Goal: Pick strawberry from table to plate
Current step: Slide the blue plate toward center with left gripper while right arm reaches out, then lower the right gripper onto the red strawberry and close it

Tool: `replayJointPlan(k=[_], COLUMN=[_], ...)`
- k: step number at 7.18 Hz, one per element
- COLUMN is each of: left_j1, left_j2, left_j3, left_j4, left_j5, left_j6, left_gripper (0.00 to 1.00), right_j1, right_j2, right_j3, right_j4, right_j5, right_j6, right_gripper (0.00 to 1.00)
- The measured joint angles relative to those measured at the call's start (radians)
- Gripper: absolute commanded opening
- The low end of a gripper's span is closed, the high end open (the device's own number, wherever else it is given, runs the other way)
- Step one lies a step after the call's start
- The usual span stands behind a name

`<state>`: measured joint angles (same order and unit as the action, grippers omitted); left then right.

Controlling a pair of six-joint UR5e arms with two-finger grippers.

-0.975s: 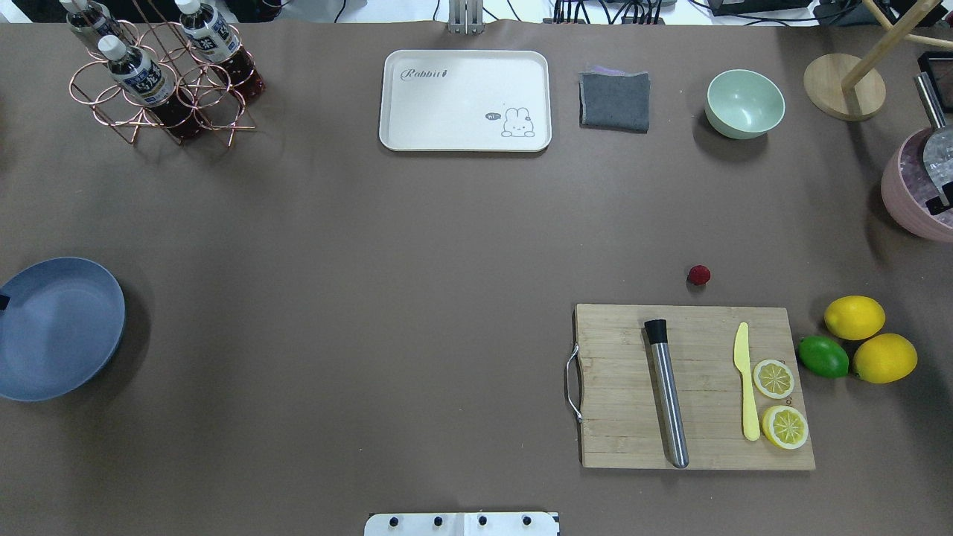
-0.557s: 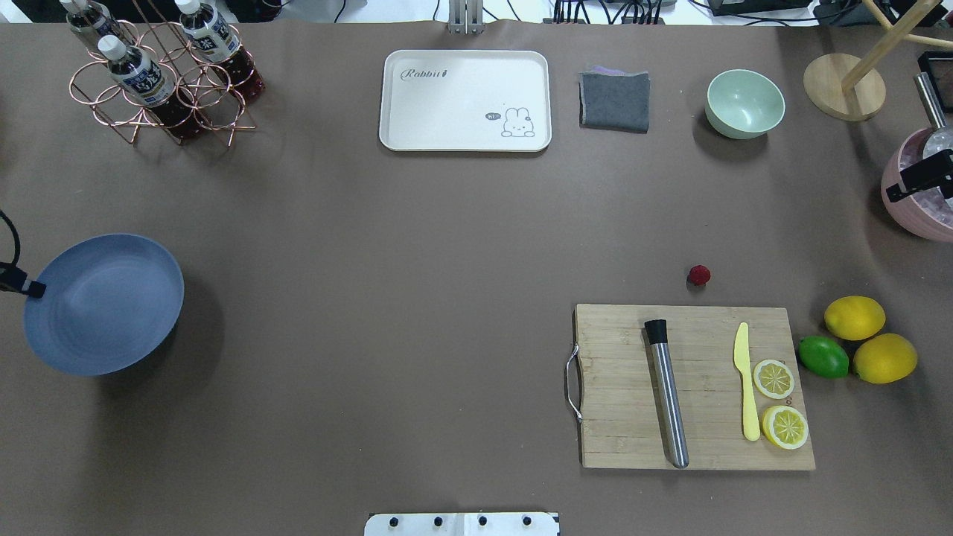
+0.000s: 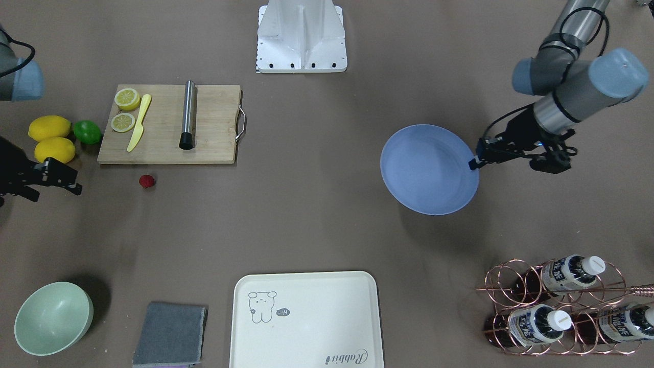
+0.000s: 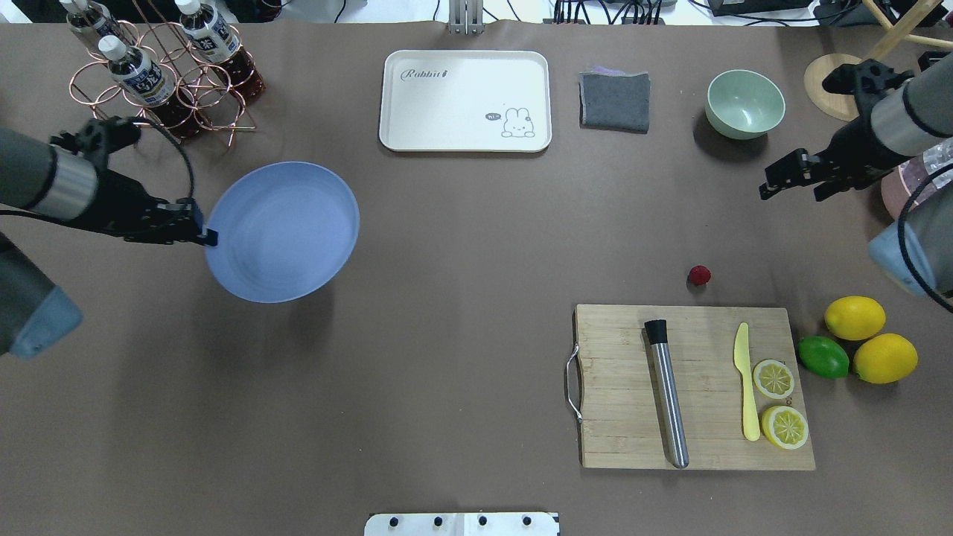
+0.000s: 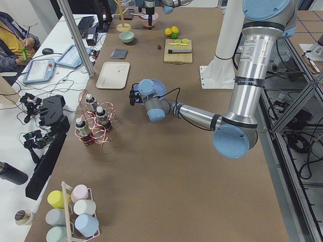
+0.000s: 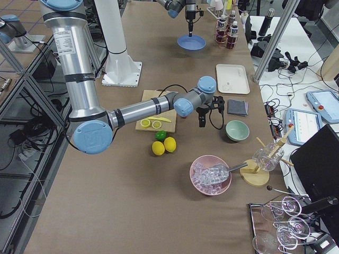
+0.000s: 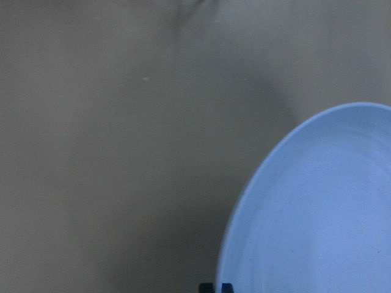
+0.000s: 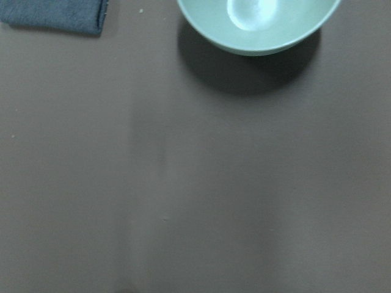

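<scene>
The strawberry point(image 4: 698, 275), small and dark red, lies on the table point(image 4: 461, 335) just beyond the cutting board's far edge; it also shows in the front-facing view point(image 3: 147, 181). My left gripper point(image 4: 205, 235) is shut on the rim of the blue plate point(image 4: 281, 231), holding it above the table left of centre, with a shadow under it. The plate point(image 3: 429, 168) is bare inside. My right gripper point(image 4: 789, 195) hovers open to the right of and beyond the strawberry, near the mint bowl, with nothing in it.
A wooden cutting board point(image 4: 618, 417) carries a steel muddler, a yellow knife and lemon slices. Two lemons and a lime point(image 4: 823, 357) lie to its right. A mint bowl point(image 4: 744, 103), grey cloth point(image 4: 614, 99), cream tray point(image 4: 465, 100) and bottle rack point(image 4: 160, 74) line the far edge.
The left gripper has carried the plate rightward and farther onto the table. The right arm has come in from the right edge toward the strawberry's side. The strawberry has not moved.
</scene>
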<state>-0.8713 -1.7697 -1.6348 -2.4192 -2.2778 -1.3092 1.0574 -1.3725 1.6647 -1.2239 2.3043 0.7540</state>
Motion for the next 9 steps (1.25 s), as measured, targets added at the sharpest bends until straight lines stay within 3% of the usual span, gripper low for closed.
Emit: replayJointPlan(k=[4, 6, 9], left_j1=[0.264, 0.313, 0.332], left_j2=[-0.260, -0.308, -0.329], left_j3=[-0.017, 0.009, 0.032], left_j4=[0.304, 0.331, 0.332], left_j5=[0.280, 0.333, 0.359], left_j6=[-0.192, -0.223, -0.254], left_gripper=[0.00, 0.00, 0.00], right_j1=[-0.196, -0.250, -0.287], right_j2=[0.054, 0.059, 0.049], right_j3=[-0.008, -0.017, -0.025], right_j4=[0.046, 0.046, 0.036], right_j5=[-0.149, -0.183, -0.195], right_j6=[0.206, 0.238, 0.240], right_gripper=[0.98, 0.98, 0.87])
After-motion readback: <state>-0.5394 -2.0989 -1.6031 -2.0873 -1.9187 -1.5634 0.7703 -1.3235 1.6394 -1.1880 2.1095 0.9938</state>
